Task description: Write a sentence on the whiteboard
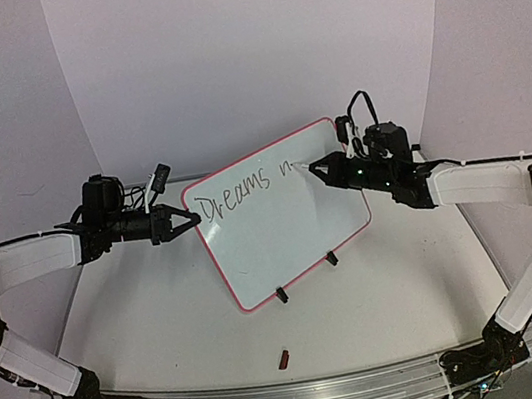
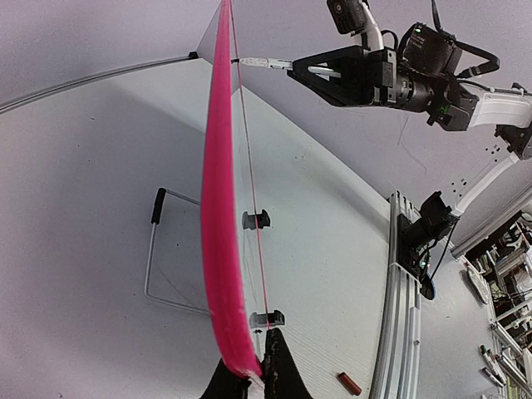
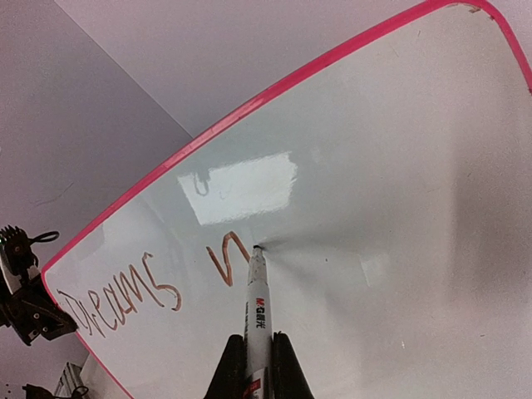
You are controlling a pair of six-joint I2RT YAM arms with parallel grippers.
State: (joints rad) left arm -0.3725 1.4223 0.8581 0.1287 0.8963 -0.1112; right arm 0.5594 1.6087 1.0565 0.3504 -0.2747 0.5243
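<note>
The table (image 1: 163,317) carries the whiteboard (image 1: 274,249) at its middle. The board stands on its lower long edge and leans back a little, so its long axis runs from the near left toward the far right corner and its glossy face points toward the near edge and the right arm. The left jaws are closed on the pink frame at the board's left edge, one finger on each side of it. The right jaws are clamped narrow around a marker (image 3: 256,307), whose tip touches the face just after the word "Dreams", at the start of a second word. The step in hand seems to be writing that second word. To do it well, the tip needs light, even pressure square to the face, with the left grip firm so the board does not rock back. The strokes should follow the line of the long axis; room toward the right edge looks short, so a lower line may soon be needed. Two black clip feet (image 1: 282,295) hold the bottom edge, and a small red cap (image 1: 284,361) lies apart near the table's near edge.
</note>
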